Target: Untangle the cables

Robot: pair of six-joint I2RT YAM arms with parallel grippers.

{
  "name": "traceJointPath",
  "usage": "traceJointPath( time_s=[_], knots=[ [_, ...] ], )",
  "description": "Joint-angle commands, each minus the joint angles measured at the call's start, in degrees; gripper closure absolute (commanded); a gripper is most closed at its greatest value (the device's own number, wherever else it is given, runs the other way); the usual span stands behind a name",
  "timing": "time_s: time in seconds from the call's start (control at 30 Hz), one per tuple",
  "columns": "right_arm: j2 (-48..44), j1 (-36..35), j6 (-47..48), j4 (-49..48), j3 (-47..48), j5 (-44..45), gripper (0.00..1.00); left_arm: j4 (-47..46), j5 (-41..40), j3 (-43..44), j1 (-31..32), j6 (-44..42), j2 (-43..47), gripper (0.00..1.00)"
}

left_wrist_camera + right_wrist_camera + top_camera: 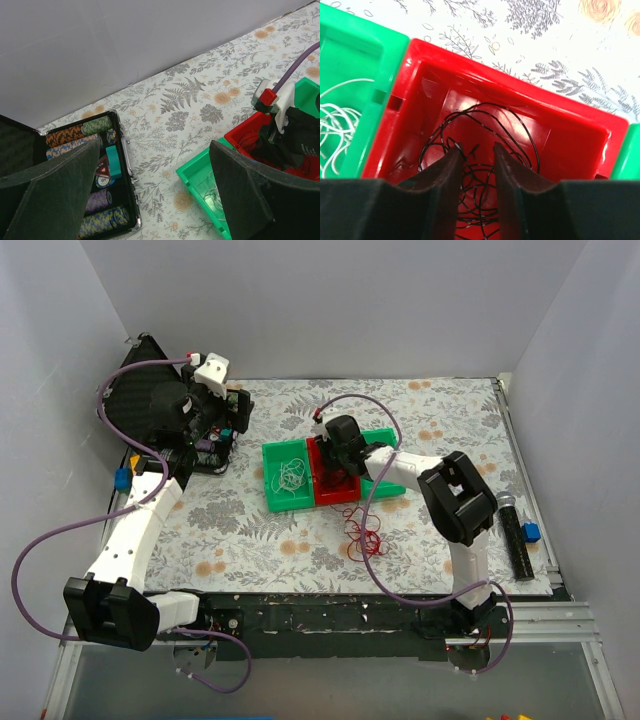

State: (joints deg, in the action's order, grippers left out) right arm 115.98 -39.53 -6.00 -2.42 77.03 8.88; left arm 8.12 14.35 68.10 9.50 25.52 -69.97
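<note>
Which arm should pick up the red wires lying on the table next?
Right, probably. The right end effector is in the red bin, close to the red wires. The left end effector hangs far off by the chip case.

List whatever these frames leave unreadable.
- Top external: the red bin's inside is covered by the right gripper.
- Right wrist: whether the fingers pinch any of the black wires is unclear; they block the near bin floor.
- Top external: the red wire tangle is too fine to trace single strands.
- Left wrist: the green bin is cut by the bottom edge and partly behind a finger of the left gripper.
</note>
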Motion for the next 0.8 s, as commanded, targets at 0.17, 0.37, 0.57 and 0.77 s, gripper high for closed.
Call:
traceJointPath(
  time_s=[0.17, 0.37, 0.57, 0.77],
  knots=[
    [-12.70, 0.07, -2.79, 1.27, 1.19, 1.22, 0.49, 0.93, -1.87, 0.63, -0.09, -0.56, 1.68, 0.07],
    [-21.83, -0.02, -3.49, 1.36, -3.37, 1.58, 0.32, 1.90, -2.83, 0.72, -0.09, -1.61, 2.03, 0.07],
    [-26.06, -0.02, -4.28, 5.57, -5.74, 2.01, 0.30, 2.25, -2.31, 0.63, -0.09, -1.26, 2.12, 0.07],
    [-42.04, -0.28, -6.13, 4.61, -24.00, -4.83, 0.30, 3.83, 2.34, -1.73, -0.01, -2.49, 3.96, 0.08]
  ],
)
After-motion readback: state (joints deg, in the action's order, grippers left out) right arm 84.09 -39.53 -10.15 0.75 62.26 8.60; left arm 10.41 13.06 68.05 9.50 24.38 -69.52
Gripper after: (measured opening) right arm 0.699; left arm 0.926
